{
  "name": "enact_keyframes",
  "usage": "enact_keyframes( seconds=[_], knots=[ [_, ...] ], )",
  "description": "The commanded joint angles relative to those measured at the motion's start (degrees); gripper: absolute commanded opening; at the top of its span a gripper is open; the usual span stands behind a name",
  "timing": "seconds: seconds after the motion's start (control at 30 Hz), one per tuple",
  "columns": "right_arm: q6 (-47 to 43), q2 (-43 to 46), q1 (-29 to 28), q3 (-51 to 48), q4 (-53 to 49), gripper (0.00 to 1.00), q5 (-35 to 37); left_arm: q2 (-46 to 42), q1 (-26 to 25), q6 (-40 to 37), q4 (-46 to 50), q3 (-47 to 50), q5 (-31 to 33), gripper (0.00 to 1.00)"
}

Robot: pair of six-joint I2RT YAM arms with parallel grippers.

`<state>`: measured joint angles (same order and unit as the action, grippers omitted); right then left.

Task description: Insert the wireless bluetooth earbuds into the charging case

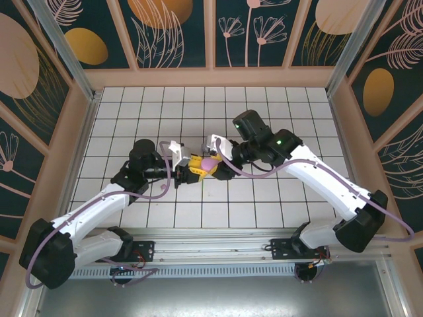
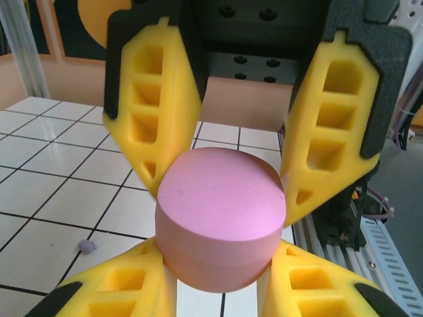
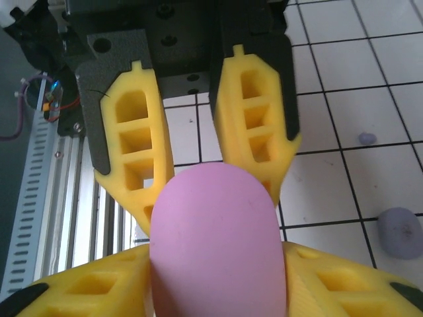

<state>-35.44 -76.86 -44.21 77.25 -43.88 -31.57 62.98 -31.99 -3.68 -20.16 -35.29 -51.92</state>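
A pink oval charging case (image 1: 209, 162) hangs above the tiles at the middle, lid down, held from the left. My left gripper (image 1: 197, 167) comes in from the left and is shut on its lower half (image 2: 221, 264). My right gripper (image 1: 217, 161) comes from the right, its yellow fingers (image 3: 99, 284) opening at the case's (image 3: 218, 238) sides. In the left wrist view the right gripper's fingers (image 2: 330, 125) flank the case (image 2: 221, 205) from above. One tiny purple earbud (image 2: 86, 246) lies on a tile to the left below, and another earbud (image 3: 367, 139) lies on the tiles further off.
A larger pale purple oval pebble (image 3: 400, 231) lies on the tiled floor near the second earbud. The aluminium rail (image 1: 218, 246) with the arm bases runs along the near edge. Wooden walls (image 1: 211, 78) close the tiled table on three sides.
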Motion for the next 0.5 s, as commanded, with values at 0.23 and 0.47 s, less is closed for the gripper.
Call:
enact_keyframes(
  seconds=[0.23, 0.47],
  knots=[
    [8.8, 7.3, 4.3, -4.3, 9.9, 0.58, -1.2, -0.7, 0.0, 5.6, -8.1, 3.2, 2.5, 0.13],
    [35.5, 14.1, 9.6, -12.3, 28.6, 0.76, -1.2, -3.1, 0.0, 9.6, -14.6, 5.8, 6.4, 0.13]
  ],
)
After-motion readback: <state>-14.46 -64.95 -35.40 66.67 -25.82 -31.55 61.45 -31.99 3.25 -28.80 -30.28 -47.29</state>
